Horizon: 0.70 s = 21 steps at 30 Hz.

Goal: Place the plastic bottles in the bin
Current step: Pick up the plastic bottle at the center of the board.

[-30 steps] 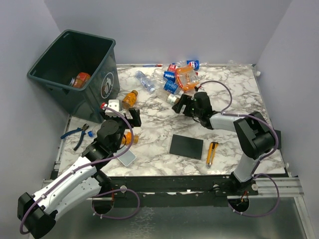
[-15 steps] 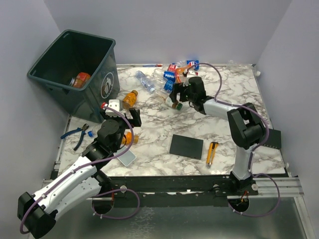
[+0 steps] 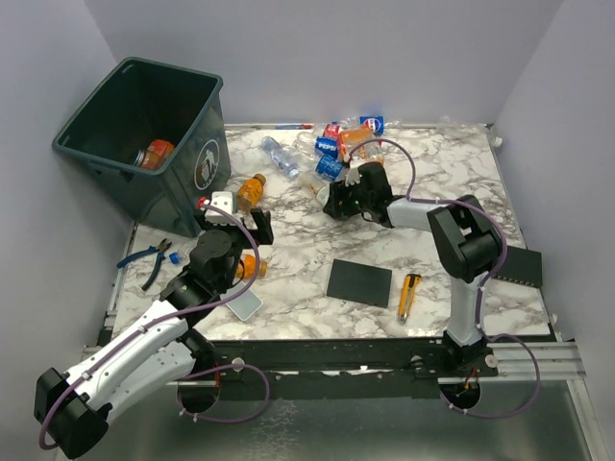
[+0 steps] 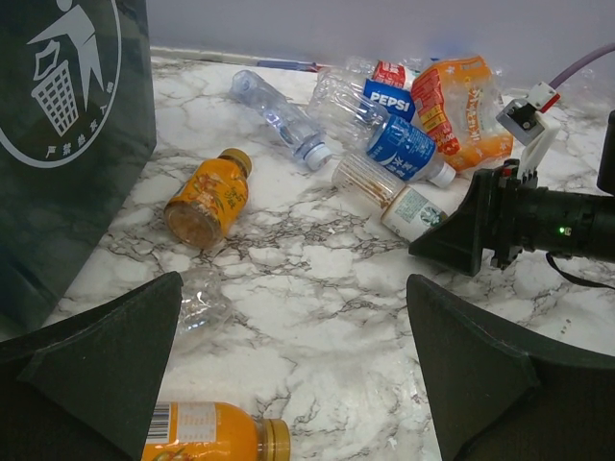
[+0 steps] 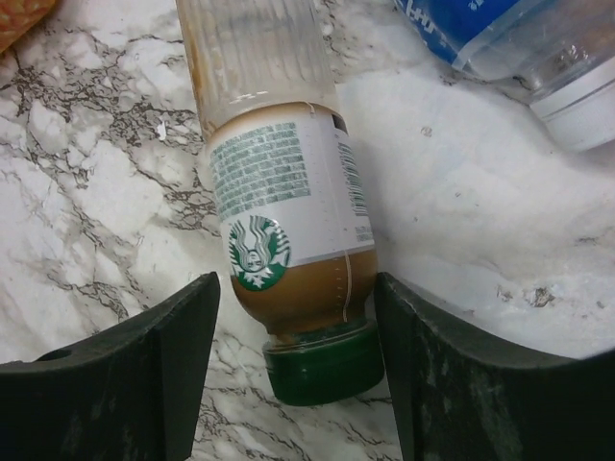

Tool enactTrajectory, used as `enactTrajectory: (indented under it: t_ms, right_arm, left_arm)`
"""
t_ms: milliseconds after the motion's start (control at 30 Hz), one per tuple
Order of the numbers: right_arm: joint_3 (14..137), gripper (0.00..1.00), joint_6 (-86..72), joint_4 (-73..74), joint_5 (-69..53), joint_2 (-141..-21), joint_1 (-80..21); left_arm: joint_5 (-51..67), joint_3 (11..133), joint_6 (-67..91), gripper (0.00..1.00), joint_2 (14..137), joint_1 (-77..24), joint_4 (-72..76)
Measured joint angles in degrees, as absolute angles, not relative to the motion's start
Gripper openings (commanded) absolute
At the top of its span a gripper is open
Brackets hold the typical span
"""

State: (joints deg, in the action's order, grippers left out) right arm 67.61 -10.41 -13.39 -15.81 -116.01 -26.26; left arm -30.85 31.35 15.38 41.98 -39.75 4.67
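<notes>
A coffee bottle (image 5: 279, 221) with a white label and green cap lies on the marble. My right gripper (image 5: 298, 355) is open, its jaws close on either side of the bottle's neck end. Behind it sits a pile of plastic bottles (image 3: 344, 146): a Pepsi bottle (image 4: 399, 149), an orange jug (image 4: 461, 106) and a clear bottle (image 4: 279, 115). My left gripper (image 4: 293, 375) is wide open over bare marble, with an orange bottle (image 4: 207, 437) just below it and another (image 4: 204, 197) farther off. The bin (image 3: 207, 144) stands far left with an orange bottle (image 3: 157, 152) inside.
A black square pad (image 3: 359, 282) and a yellow utility knife (image 3: 409, 295) lie near the front. Blue pliers (image 3: 149, 259) rest at the left edge. A crushed clear bottle (image 4: 197, 298) lies by my left finger.
My right arm has swung left towards the pile and settled its jaws around the coffee bottle, and the jaws have narrowed. The left arm has hardly moved.
</notes>
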Motion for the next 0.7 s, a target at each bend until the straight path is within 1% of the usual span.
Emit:
enactTrajectory:
  t_ms: [200,367,467,600,700]
  right_arm:
    - [65.78,0.37,-10.63,-15.57,-15.7,-115.79,-26.59]
    - [61.63,0.18,-12.08,-17.15,-15.73,-112.88,-26.92]
    - [57.21,0.01,-13.76,-16.53,-16.08,-107.9,-27.24]
    - [53.08,0.0,-16.62,-12.97,-18.35,-97.3,-27.44]
    - [52.73,0.0,-18.63,-8.05,-21.8,-88.07,-27.49]
  left_arm:
    - [-30.83,31.35,15.38,0.99,42.17,-39.75,4.67]
    - [-30.83,31.35,15.38,0.99,42.17,-39.75,4.67]
    - [-30.83,31.35,15.38,0.99,42.17,-39.75,4.67]
    - [-30.83,31.35,15.33,0.99,42.17,-39.75,4.71]
    - [-30.33,31.35,14.9,0.99,42.28,-39.72,5.39]
